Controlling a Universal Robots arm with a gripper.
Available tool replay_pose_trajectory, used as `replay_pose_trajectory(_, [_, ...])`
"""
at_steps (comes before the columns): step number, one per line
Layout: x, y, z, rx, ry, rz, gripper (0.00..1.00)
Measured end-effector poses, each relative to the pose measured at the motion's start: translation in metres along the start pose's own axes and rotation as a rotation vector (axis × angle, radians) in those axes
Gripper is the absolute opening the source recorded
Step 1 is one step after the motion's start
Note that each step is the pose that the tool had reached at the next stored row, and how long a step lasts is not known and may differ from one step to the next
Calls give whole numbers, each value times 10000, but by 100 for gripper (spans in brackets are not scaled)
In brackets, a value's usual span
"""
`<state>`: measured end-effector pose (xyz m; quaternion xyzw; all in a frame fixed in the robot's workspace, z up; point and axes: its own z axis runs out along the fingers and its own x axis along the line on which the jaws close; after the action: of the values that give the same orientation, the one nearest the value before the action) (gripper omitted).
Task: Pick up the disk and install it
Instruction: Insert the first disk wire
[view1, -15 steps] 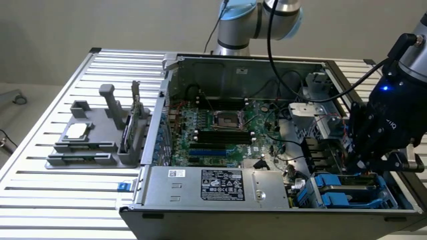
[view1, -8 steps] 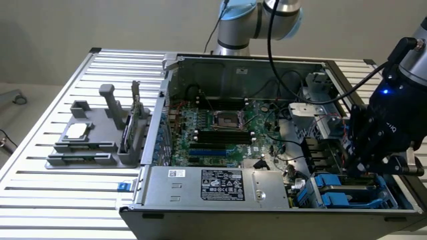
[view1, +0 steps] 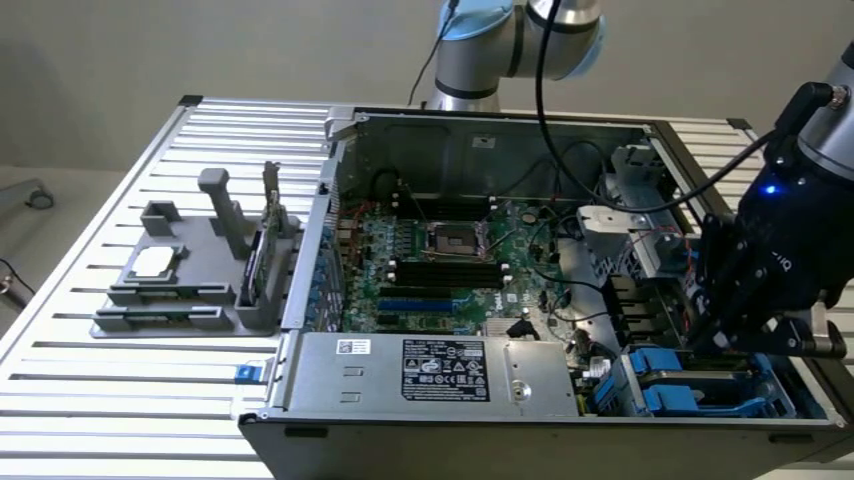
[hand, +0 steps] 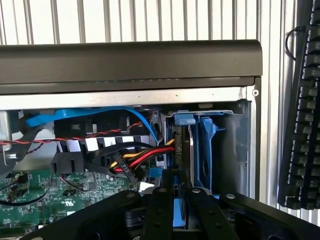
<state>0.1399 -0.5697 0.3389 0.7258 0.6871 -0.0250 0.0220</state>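
Observation:
My gripper (view1: 727, 335) hangs low over the drive bay (view1: 694, 385) in the front corner of the open computer case, at the exterior view's right. In the wrist view its two black fingers (hand: 159, 210) are shut on a narrow blue plastic edge, the carrier frame of the disk (hand: 180, 212), which I see edge-on. Just beyond the fingertips the bay (hand: 235, 145) shows a silver drive edge and a blue carrier (hand: 205, 150) standing upright inside it. The disk's label and flat faces are hidden.
Red, yellow and black power cables (hand: 137, 159) and a blue data cable (hand: 90, 116) run beside the bay. A grey holder (view1: 187, 280) at the exterior view's left carries a small silver chip (view1: 152, 262) and a dark card (view1: 271, 245). A keyboard (hand: 302, 115) lies outside the case.

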Motion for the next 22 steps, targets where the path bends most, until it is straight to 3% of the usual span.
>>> replay_pose_trajectory(12, [-19, 16, 31, 45, 24, 110, 16])
replay_pose_trajectory(20, [-34, 61, 46, 109, 54, 109, 16])
replay_pose_trajectory(22, [-42, 68, 48, 144, 59, 106, 24])
